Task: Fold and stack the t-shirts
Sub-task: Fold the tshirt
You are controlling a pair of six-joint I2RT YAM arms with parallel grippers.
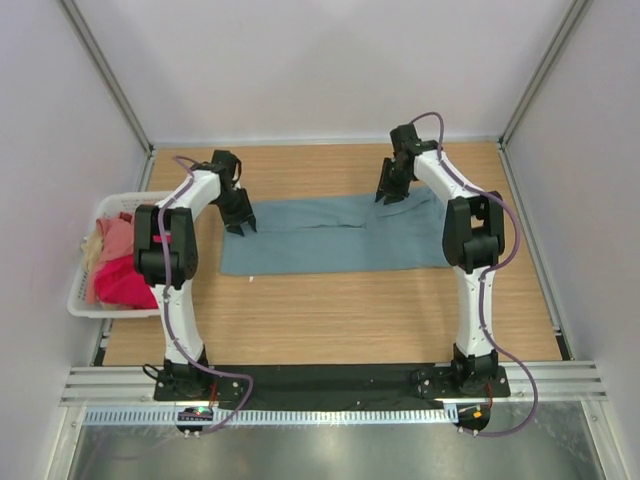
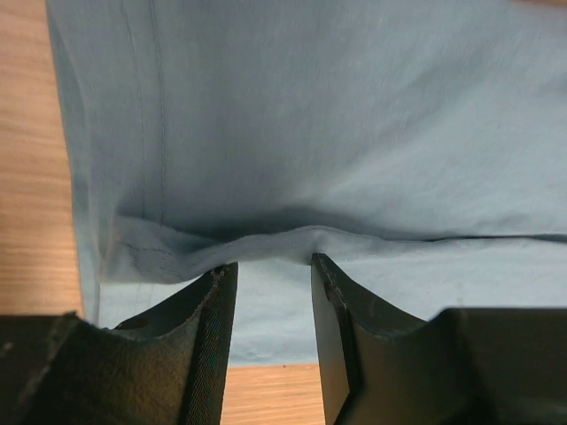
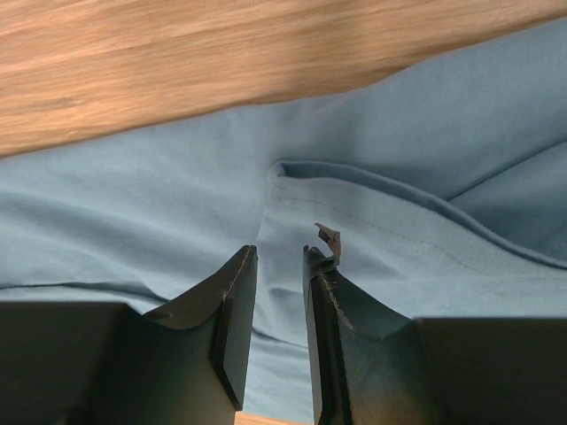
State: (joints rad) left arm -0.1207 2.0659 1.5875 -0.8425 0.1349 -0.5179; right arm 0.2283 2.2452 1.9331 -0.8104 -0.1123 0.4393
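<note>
Grey-teal t-shirt on tabletop, bare wood round it; left gripper parted at left edge, right gripper at far edge, hold unclear.

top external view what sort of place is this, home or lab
Probably a lab robot cell, not a home: plain white panels on metal posts box in a wooden table, and the left arm and right arm are bolted at its near edge.

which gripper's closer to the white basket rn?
Left. The left gripper is at the grey-teal shirt's left edge, just right of the white basket; the right gripper is over the shirt's right part.
</note>
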